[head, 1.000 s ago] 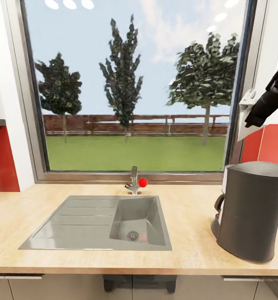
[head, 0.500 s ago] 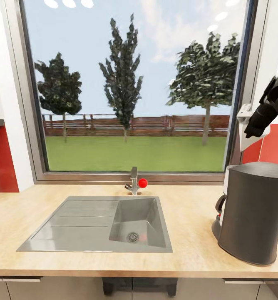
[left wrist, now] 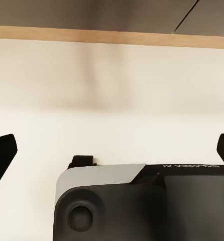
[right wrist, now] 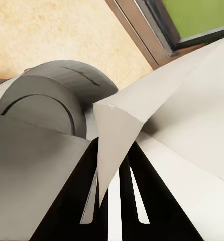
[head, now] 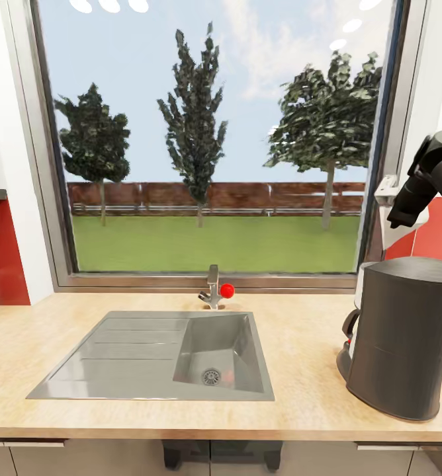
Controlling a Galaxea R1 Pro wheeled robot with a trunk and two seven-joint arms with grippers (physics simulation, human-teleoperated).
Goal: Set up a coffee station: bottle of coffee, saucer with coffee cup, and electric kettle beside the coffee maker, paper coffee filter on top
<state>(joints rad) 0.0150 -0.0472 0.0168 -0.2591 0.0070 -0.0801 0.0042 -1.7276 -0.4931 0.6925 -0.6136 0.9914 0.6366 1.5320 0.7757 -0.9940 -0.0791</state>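
In the head view, the coffee maker (head: 403, 337) stood upright on the kitchen countertop (head: 300, 330) at the right, well apart from the grey sink (head: 161, 357) and the tap (head: 213, 285) below the window (head: 214, 139). The right gripper (head: 401, 213) hung above the coffee maker, closed on the paper coffee filter (head: 398, 210). Compared with one second earlier, the gripper had come lower and the filter's white edge had shrunk, while the coffee maker stayed in place. In the left wrist view, the left gripper (left wrist: 112, 150) held its two dark fingertips (left wrist: 1, 155) wide apart with nothing between them, facing a pale surface under a wood-grain edge. In the right wrist view, the folded filter (right wrist: 152, 130) was pinched between the right gripper's dark fingers (right wrist: 77, 201), with the coffee maker's rounded grey top (right wrist: 51, 100) below it and the countertop (right wrist: 57, 35) beyond
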